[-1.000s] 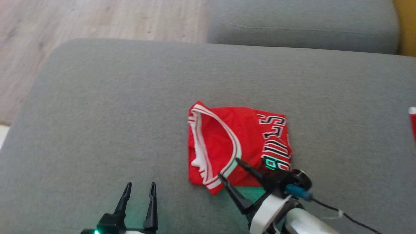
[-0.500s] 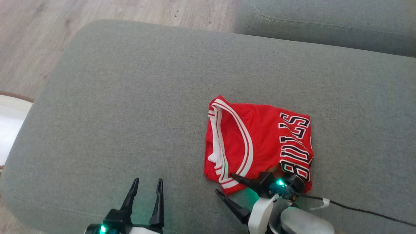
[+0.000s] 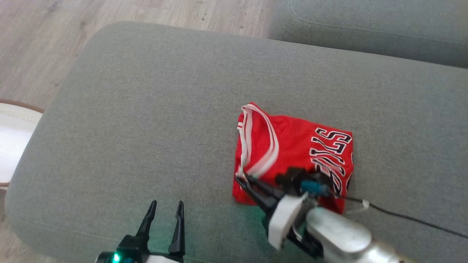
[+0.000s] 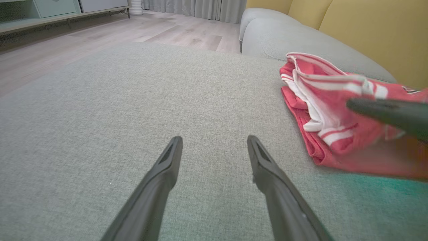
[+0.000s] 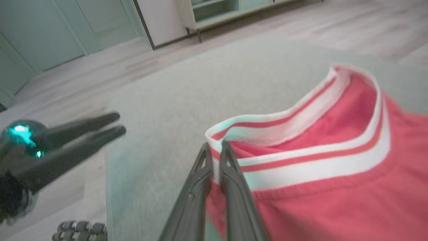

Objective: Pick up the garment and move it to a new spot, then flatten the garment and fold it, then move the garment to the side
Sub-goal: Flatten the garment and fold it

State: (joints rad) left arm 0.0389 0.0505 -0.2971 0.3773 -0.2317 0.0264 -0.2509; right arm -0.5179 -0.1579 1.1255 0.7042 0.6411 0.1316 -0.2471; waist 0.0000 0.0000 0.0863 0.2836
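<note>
Red folded garment point(image 3: 292, 146), one in all, lies right of centre on a grey sofa cushion point(image 3: 146, 109), its near edge and some of its lettering hidden behind the right arm. Two grippers show: the right gripper point(image 3: 242, 180) is clenched on the garment's white-striped trim near its left edge, and the left gripper point(image 3: 165, 206) hangs with fingers spread over bare cushion, apart from the cloth. Wooden floor point(image 3: 36, 36) lies beyond, and a thin black cable point(image 3: 402, 216) trails from the right wrist.

Folded red jersey point(image 3: 292, 146) on grey cushion point(image 3: 146, 109)
</note>
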